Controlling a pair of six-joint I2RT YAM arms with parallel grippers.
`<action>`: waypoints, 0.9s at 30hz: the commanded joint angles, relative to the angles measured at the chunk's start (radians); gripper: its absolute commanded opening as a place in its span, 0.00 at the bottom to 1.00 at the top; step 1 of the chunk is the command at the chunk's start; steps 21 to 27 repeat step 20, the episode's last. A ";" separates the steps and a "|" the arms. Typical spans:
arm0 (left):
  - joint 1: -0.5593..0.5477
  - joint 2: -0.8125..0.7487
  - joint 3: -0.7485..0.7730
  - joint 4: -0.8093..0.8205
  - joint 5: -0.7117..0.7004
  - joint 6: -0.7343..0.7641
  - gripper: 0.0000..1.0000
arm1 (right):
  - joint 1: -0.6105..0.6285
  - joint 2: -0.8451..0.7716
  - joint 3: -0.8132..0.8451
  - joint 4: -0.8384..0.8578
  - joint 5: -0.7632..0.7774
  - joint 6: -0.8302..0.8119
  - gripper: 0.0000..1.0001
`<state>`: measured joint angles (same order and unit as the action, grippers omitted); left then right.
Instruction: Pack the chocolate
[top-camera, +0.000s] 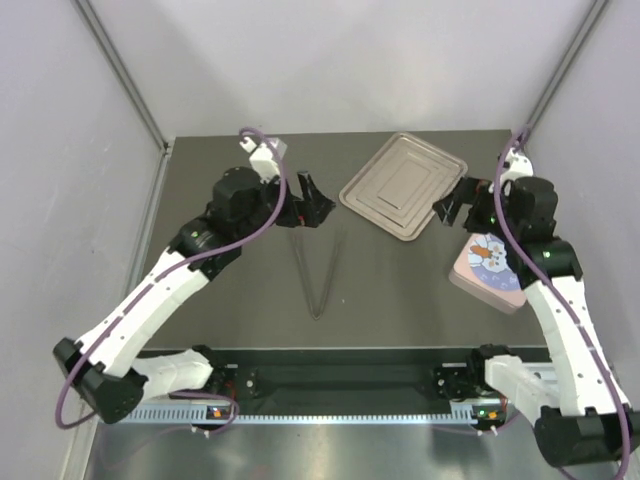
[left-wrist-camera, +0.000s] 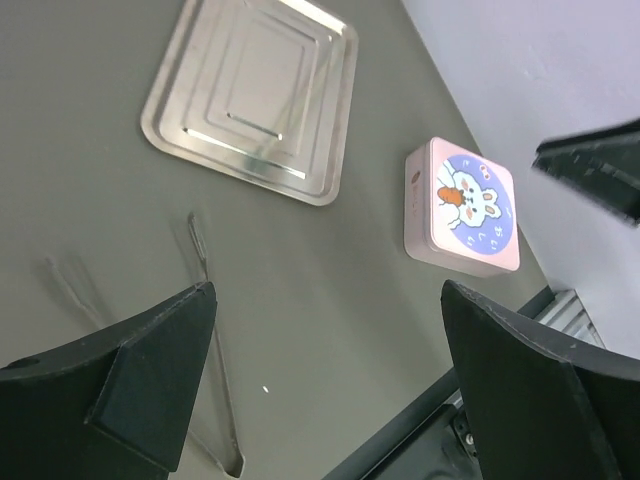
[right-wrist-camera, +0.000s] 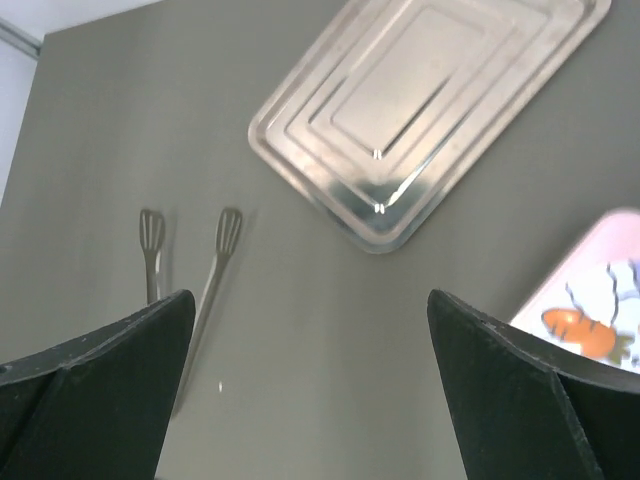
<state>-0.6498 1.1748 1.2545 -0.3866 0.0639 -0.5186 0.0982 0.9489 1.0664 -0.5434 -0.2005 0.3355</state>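
No chocolate shows in any view. The pink square box (top-camera: 487, 268) with a bunny on its lid lies shut at the right of the table, also seen as the pink box (left-wrist-camera: 463, 206) and, at the frame edge, the pink box (right-wrist-camera: 590, 310). My left gripper (top-camera: 310, 205) hangs open above the table's middle back, nothing between its jaws (left-wrist-camera: 328, 300). My right gripper (top-camera: 455, 205) is open too and holds nothing (right-wrist-camera: 310, 300); it hovers between the silver tray and the box.
A silver metal tray (top-camera: 403, 186) lies at the back centre-right, seen as well from the left wrist (left-wrist-camera: 255, 95) and the right wrist (right-wrist-camera: 425, 100). Metal tongs (top-camera: 320, 270) rest on the dark table in the middle, their tips pointing away (right-wrist-camera: 215, 270).
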 joint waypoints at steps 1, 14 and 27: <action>-0.001 -0.114 -0.056 -0.002 -0.055 0.042 0.99 | 0.015 -0.111 -0.081 -0.020 0.018 0.036 1.00; -0.002 -0.248 -0.196 0.003 -0.102 0.022 0.99 | 0.015 -0.228 -0.125 -0.026 0.003 0.010 1.00; -0.002 -0.276 -0.227 -0.015 -0.130 0.046 0.99 | 0.015 -0.251 -0.098 -0.027 0.016 0.002 1.00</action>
